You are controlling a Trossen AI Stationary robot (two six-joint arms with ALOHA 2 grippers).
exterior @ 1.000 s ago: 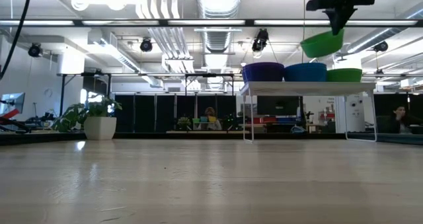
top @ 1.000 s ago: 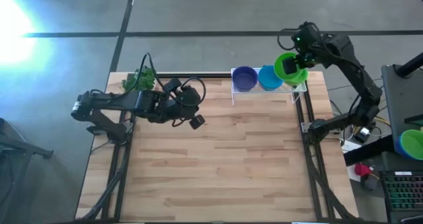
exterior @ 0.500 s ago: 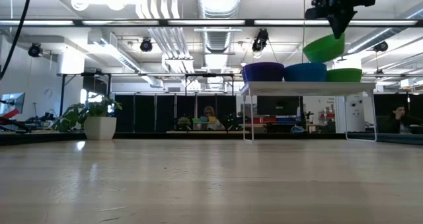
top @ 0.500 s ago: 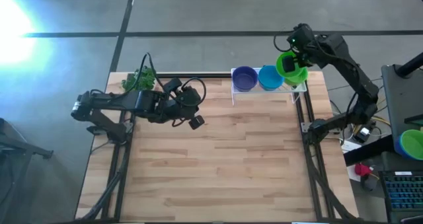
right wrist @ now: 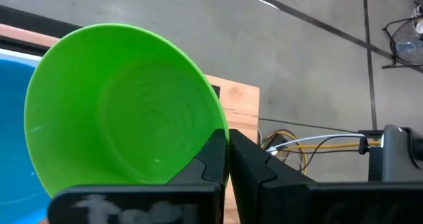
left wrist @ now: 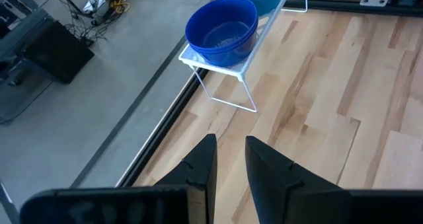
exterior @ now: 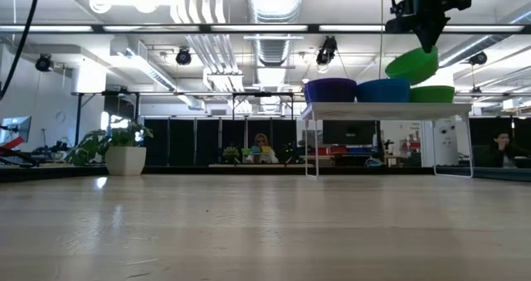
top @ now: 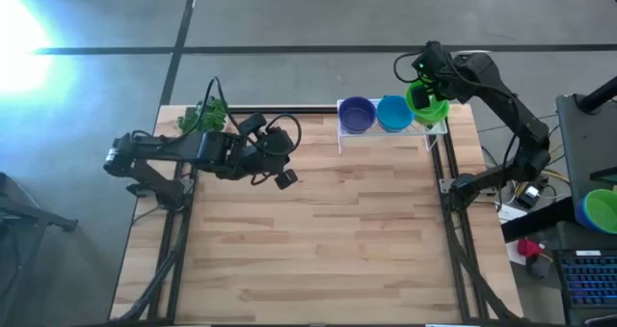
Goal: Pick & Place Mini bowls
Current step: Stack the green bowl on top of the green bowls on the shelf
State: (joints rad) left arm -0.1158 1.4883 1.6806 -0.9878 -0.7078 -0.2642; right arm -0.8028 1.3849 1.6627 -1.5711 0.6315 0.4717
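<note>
My right gripper [exterior: 427,41] is shut on a bright green mini bowl [exterior: 412,65] above the right end of the white wire rack [exterior: 386,109]. On the rack stand a purple bowl [top: 358,114], a sky blue bowl [top: 392,113] and another green bowl [exterior: 433,94], which sits right under the held one. My left gripper [top: 286,178] waits over the table's far left part. Its fingers are a narrow gap apart [left wrist: 230,164] and hold nothing. My right gripper pinches the green bowl's rim [right wrist: 221,128] with one finger [right wrist: 213,154] inside the bowl and one outside. The fingers come from above, pointing down. The bowl hangs tilted below them, lifted clear just above the green bowl on the rack.
A leafy toy plant [top: 207,115] stands at the far left corner of the table. More bowls [top: 603,209] sit off the table at the right. The wooden top [top: 318,240] spreads between the arms toward the near edge.
My right gripper has moved down and a little toward the rack's right end, still shut on the green bowl. The bowl now hangs lower, close over the green bowl on the rack.
</note>
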